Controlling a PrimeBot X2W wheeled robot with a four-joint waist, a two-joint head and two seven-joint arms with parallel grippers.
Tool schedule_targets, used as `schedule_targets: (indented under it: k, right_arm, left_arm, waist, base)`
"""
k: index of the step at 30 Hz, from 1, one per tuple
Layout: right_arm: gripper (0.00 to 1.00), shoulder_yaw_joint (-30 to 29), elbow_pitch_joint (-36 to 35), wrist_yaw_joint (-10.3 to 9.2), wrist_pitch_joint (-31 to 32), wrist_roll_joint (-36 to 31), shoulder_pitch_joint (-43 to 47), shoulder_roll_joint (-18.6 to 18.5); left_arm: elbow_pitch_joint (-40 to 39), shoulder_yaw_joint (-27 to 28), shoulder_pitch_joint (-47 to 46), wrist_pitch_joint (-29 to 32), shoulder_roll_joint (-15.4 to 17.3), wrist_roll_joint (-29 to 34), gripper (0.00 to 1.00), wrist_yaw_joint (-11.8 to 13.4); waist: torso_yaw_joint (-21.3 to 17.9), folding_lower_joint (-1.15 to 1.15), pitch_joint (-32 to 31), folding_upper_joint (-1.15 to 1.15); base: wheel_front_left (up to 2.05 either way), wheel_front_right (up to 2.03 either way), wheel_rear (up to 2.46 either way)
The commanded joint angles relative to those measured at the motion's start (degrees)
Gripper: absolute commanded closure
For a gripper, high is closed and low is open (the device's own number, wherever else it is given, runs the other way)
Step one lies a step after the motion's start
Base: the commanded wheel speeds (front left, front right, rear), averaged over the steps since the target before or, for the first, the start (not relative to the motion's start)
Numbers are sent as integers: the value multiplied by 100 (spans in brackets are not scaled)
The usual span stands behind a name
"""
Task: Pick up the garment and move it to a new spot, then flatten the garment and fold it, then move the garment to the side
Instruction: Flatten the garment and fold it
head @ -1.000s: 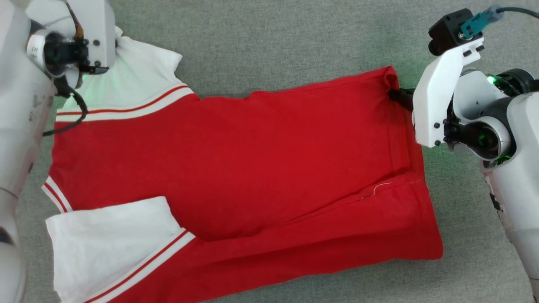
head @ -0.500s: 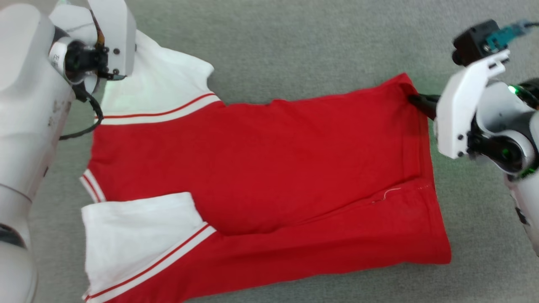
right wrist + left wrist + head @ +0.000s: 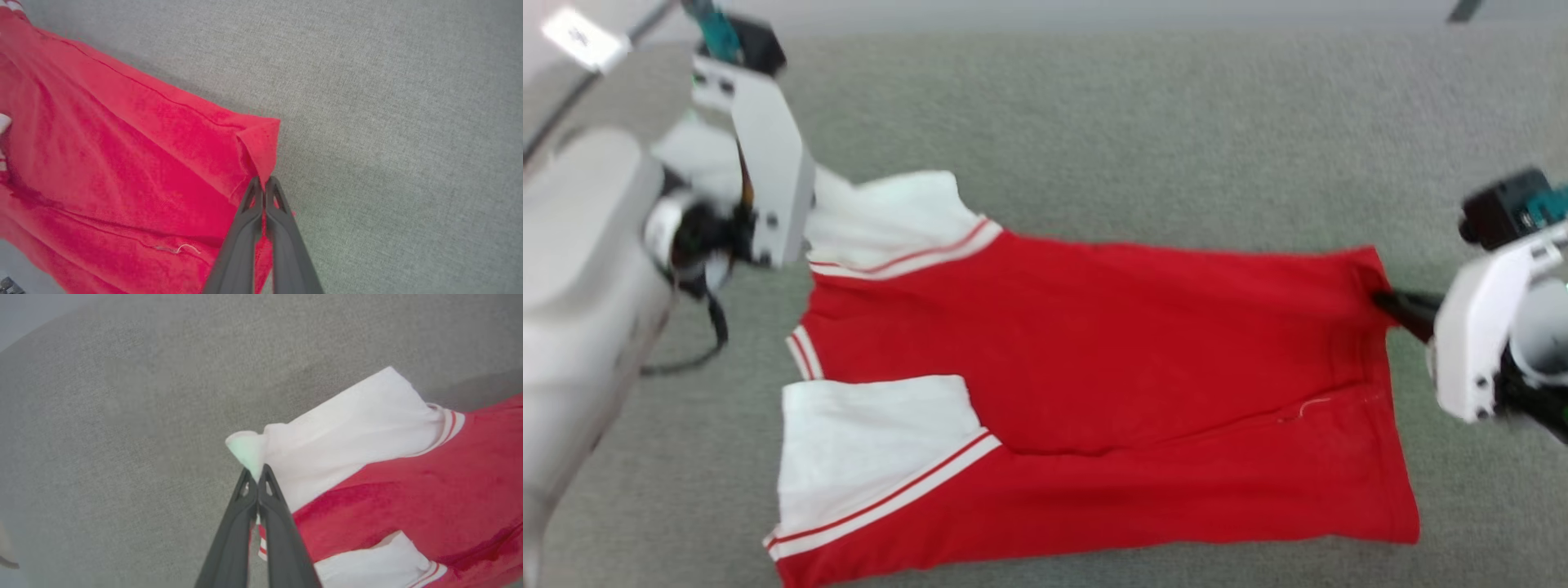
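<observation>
The garment (image 3: 1094, 376), a red jersey shirt with white sleeves and red-white stripe trim, lies partly folded lengthwise on a grey fabric surface (image 3: 1094, 122). Its lettering is hidden. My left gripper (image 3: 257, 473) is shut on the tip of the far white sleeve (image 3: 347, 428), at the upper left of the head view. My right gripper (image 3: 263, 181) is shut on the far hem corner (image 3: 261, 139) of the red body; its dark fingers (image 3: 1401, 309) meet the cloth at the right of the head view. The cloth (image 3: 122, 163) is drawn taut between both grips.
Grey fabric surface (image 3: 408, 122) stretches beyond the garment toward the far edge, where a pale strip (image 3: 1094, 12) runs along the top. Each wrist carries a white bracket with a camera, on the left arm (image 3: 760, 163) and on the right arm (image 3: 1478, 343).
The head camera has shifted, so the whole scene sits lower and more to the right. Both grippers stay shut on the sleeve and the hem, and the far edge looks lifted and stretched straighter.
</observation>
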Motion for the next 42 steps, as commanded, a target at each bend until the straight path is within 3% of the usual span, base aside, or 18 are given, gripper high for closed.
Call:
schedule_targets:
  k: [1,7,14,18,22,23,24,25,26,27,29,30,37,42]
  right_arm:
    - [100,-88,-64,-1,0,64,195,-43]
    - [100,-516,-595,-1,146,67,1102,-143]
    - [100,-914,-978,-1,466,-10,1882,52]
    - [100,-989,-1089,-1,549,-97,2066,182]
    - [100,-1015,-1086,0,613,-168,2119,335]
    - [89,-1026,-1069,-1,644,-180,2125,363]
    - [56,-1033,-1051,-1,667,-205,2138,382]
    - [22,-1044,-1049,-1,711,-219,2158,388]
    - [0,-1068,-1062,0,751,-210,2187,398]
    - [0,-1101,-1080,-1,798,-212,2225,415]
    - [0,-1189,-1148,0,924,-171,2300,475]
    - [0,-1241,-1218,-1,978,-139,2335,495]
    - [0,-1760,-1664,-1,1154,-175,2767,752]
    - [0,-2145,-1875,-1,913,-275,3068,1102]
  left_arm:
    - [-211,-14,213,59,111,-61,100,113]
    - [-2071,3,1269,385,904,-308,100,949]
    - [-3832,-29,2471,614,1646,-694,100,1944]
    - [-4242,-103,2909,634,1762,-872,100,2193]
    - [-4365,-100,3155,539,1644,-1048,100,2222]
    - [-4365,-72,3182,473,1638,-1065,87,2208]
    - [-4342,-74,3201,445,1667,-1037,67,2212]
    - [-4334,-97,3212,454,1711,-1004,58,2207]
    - [-4342,-98,3212,466,1732,-1001,36,2210]
    - [-4361,-73,3217,483,1741,-1046,18,2229]
    - [-4433,2,3257,479,1792,-1163,9,2249]
    - [-4471,38,3275,450,1838,-1194,0,2262]
    - [-4747,165,3612,115,2106,-1224,0,2420]
    - [-4881,329,3994,-789,2073,-1030,0,2367]
  waist:
    - [243,0,-268,0]
    - [354,0,-388,0]
    - [356,0,-407,0]
    - [323,0,-413,0]
    - [302,0,-446,0]
    - [298,0,-463,0]
    - [294,0,-487,0]
    - [297,0,-520,0]
    - [304,0,-559,0]
    - [314,0,-608,0]
    - [334,0,-721,0]
    - [346,0,-768,0]
    - [440,0,-1145,0]
    - [498,0,-1351,0]
  base:
    - [0,0,0]
    - [0,0,0]
    - [0,0,0]
    - [0,0,0]
    - [0,0,0]
    - [0,0,0]
    - [0,0,0]
    - [0,0,0]
    - [0,0,0]
    - [0,0,0]
    - [0,0,0]
    - [0,0,0]
    - [0,0,0]
    - [0,0,0]
